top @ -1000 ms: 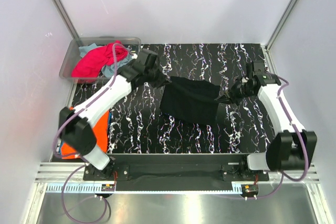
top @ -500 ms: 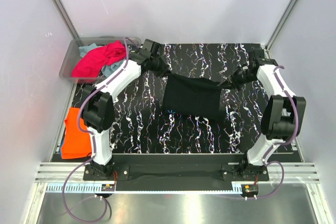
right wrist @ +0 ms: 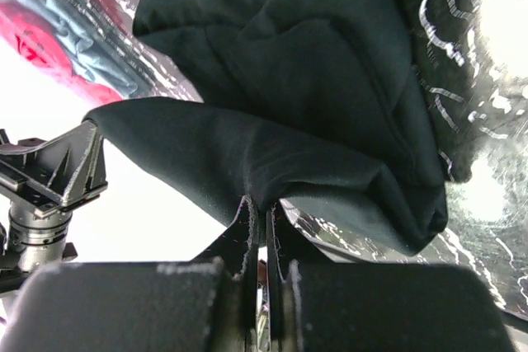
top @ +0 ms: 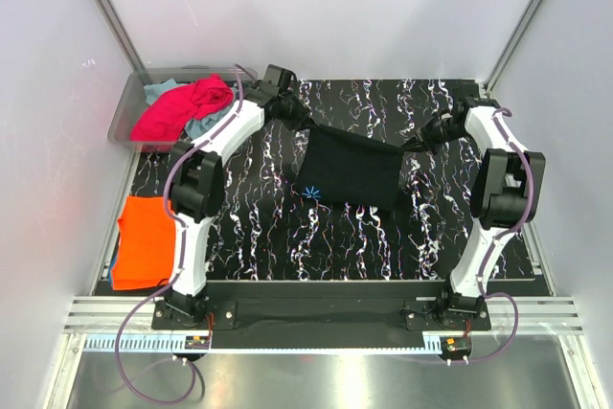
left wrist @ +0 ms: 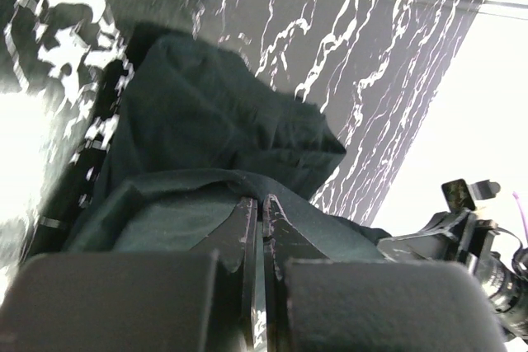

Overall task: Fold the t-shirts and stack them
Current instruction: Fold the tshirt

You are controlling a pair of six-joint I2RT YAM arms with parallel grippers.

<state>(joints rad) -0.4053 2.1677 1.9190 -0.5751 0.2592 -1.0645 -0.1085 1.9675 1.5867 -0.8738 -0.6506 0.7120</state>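
Within the last second both arms have swung away from the middle of the black marbled table (top: 249,227) and reached toward the upper part of the overhead view. They have carried the black t-shirt (top: 350,168) with them. A second ago it was already held stretched between them. Now its top edge is drawn into a nearly straight line from upper left to upper right, and the body hangs below as a rough rectangle, its lower edge on or just above the table.

The left gripper (left wrist: 262,202) is pinched tight on a fold of the black cloth, with the fingers pressed together and only fabric between them. The right gripper (right wrist: 262,204) is clamped on the opposite end in the same way.

As the left arm has moved off, the orange t-shirt (top: 144,241) at the lower left is now fully in view, lying flat. The magenta-pink t-shirt (top: 182,107) and a light teal-blue one (top: 203,127) sit heaped in and over the clear bin (top: 129,102) at the upper left, as before.

The stretch suggests the black shirt is being drawn straight for a fold. The folding itself looks already under way.
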